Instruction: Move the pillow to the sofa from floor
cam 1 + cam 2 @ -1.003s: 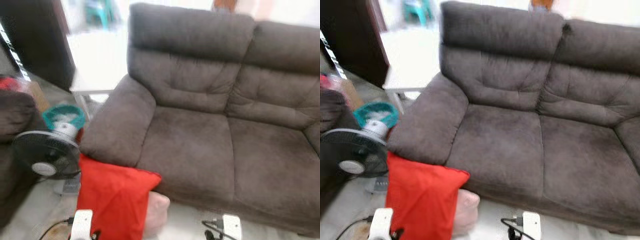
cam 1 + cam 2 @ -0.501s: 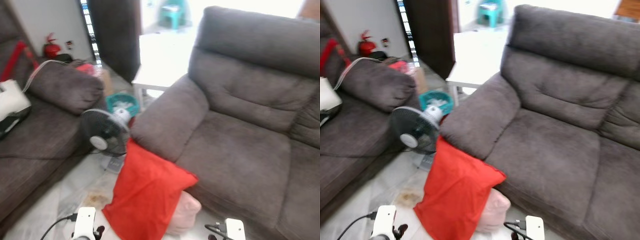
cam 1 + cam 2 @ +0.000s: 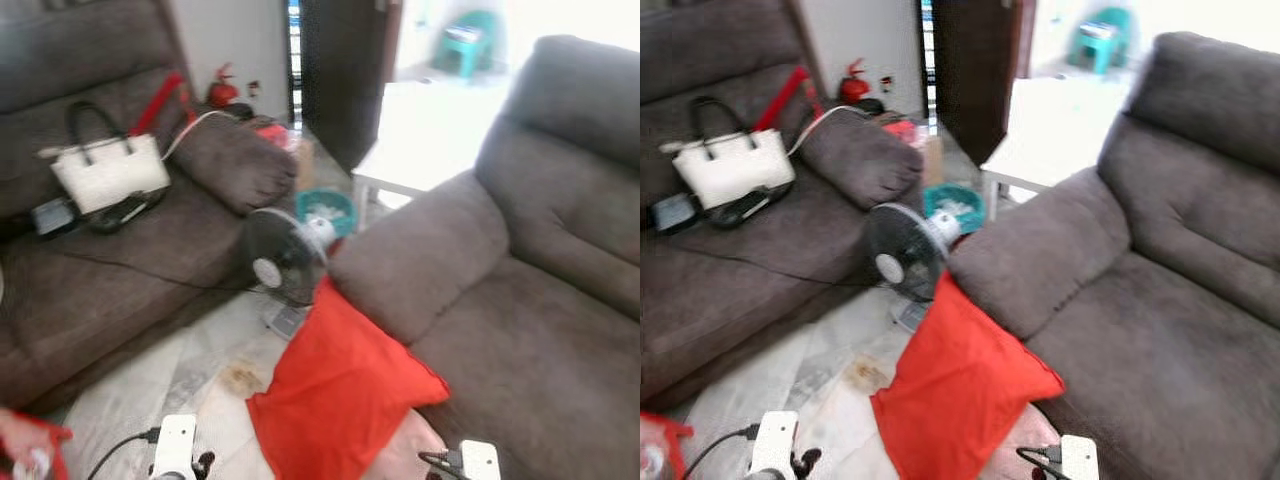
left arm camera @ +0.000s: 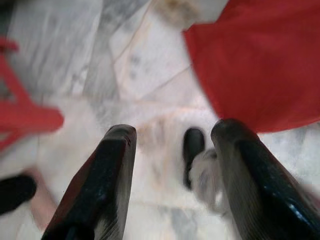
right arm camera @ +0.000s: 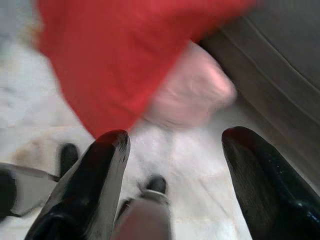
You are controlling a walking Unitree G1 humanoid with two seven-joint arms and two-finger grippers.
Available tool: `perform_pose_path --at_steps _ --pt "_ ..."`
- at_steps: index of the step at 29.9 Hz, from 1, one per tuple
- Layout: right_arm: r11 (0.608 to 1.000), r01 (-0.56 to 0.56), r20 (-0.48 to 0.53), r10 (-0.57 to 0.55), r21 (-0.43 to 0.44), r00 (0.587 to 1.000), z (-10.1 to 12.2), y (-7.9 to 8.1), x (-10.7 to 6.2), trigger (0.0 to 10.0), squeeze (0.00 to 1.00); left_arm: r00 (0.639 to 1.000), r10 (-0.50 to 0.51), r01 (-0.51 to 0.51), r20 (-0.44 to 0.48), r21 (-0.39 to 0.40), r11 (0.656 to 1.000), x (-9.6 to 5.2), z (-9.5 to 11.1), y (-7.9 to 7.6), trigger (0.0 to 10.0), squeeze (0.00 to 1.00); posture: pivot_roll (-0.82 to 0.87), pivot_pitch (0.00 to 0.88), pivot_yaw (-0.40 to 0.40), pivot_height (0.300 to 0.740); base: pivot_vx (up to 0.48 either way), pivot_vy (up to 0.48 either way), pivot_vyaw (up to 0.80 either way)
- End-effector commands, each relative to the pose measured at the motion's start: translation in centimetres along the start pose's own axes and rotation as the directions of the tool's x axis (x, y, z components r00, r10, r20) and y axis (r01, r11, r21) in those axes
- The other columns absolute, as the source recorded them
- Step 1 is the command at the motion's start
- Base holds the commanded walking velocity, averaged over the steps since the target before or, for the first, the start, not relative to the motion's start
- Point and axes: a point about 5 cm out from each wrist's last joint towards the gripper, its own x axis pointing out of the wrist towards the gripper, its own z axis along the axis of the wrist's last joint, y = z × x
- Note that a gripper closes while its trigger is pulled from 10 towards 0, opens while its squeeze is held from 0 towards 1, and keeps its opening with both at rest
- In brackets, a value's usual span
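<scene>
A red pillow (image 3: 340, 400) stands on the marble floor (image 3: 170, 380) in the lower middle of the head views, leaning against the front of the grey sofa (image 3: 520, 300) just below its armrest (image 3: 420, 260). A pale pink cushion (image 5: 192, 92) lies on the floor beneath its lower corner, touching both the pillow and the sofa base.

The left end effector (image 4: 172, 150) hangs over bare floor at the lower left of the frame, its two black fingers (image 4: 107, 170) spread apart and holding nothing, with the pillow's edge near them. The right end effector (image 5: 175, 150) hangs at the lower right, fingers (image 5: 95, 175) also apart and empty, pointing down at the pillow and pink cushion.

A small black fan (image 3: 280, 268) stands on the floor just beside the pillow, at the armrest's end. A second dark sofa (image 3: 110, 270) fills the left of the frame, carrying a white handbag (image 3: 108, 172). A teal basket (image 3: 325, 207) sits behind the fan, beside a white tabletop (image 3: 420, 150).
</scene>
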Motion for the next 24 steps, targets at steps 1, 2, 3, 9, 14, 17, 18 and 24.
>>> perform_pose_path --at_steps 1,2,3,9,14,17,18,24 --pt "1.0 0.018 -0.014 -0.018 0.0 1.0 -0.46 -0.7 -0.22 10.0 0.0 1.0 -0.012 0.012 0.003 -0.007 1.0 0.07 0.15 -0.44 10.0 0.0 0.06 0.01 -0.051 0.74 0.0 0.0 0.8" --pt "1.0 0.017 -0.013 -0.017 0.001 1.0 -0.44 -0.7 -0.22 10.0 0.0 1.0 -0.012 0.012 0.003 -0.007 1.0 0.07 0.16 -0.45 10.0 0.0 0.06 0.01 -0.051 0.74 0.0 0.0 0.8" --pt "1.0 0.018 -0.011 -0.018 0.006 1.0 -0.44 -0.7 -0.22 10.0 0.0 1.0 -0.012 0.012 0.003 -0.007 1.0 0.07 0.16 -0.45 10.0 0.0 0.06 0.01 -0.051 0.74 0.0 0.0 0.57" --pt "0.999 0.023 -0.008 -0.022 0.023 1.0 -0.44 -0.72 -0.23 10.0 0.0 1.0 -0.013 0.013 0.003 -0.005 1.0 0.08 0.18 -0.48 10.0 0.0 0.06 0.009 -0.051 0.74 0.0 0.0 0.0" --pt "0.999 0.025 -0.012 -0.025 0.023 1.0 -0.46 -0.74 -0.22 10.0 0.0 1.0 -0.013 0.013 0.002 -0.001 1.0 0.09 0.19 -0.49 10.0 0.0 0.06 0.009 -0.052 0.74 0.0 0.0 0.0" --pt "0.999 0.025 -0.013 -0.025 0.023 1.0 -0.46 -0.75 -0.22 10.0 0.0 1.0 -0.014 0.014 0.003 0.018 1.0 0.1 0.25 -0.49 10.0 0.0 0.06 0.009 -0.052 0.74 0.0 0.0 0.0" --pt "0.999 0.025 -0.013 -0.025 0.023 1.0 -0.46 -0.75 -0.22 10.0 0.0 1.0 -0.014 0.014 0.003 0.018 1.0 0.1 0.25 -0.49 10.0 0.0 0.06 0.009 -0.052 0.74 0.0 0.0 0.0" --pt "0.999 0.025 -0.013 -0.024 0.022 1.0 -0.45 -0.73 -0.22 10.0 0.0 1.0 -0.015 0.015 0.003 0.026 1.0 0.11 0.28 -0.47 10.0 0.0 0.06 0.011 -0.051 0.74 0.0 -0.292 0.0"
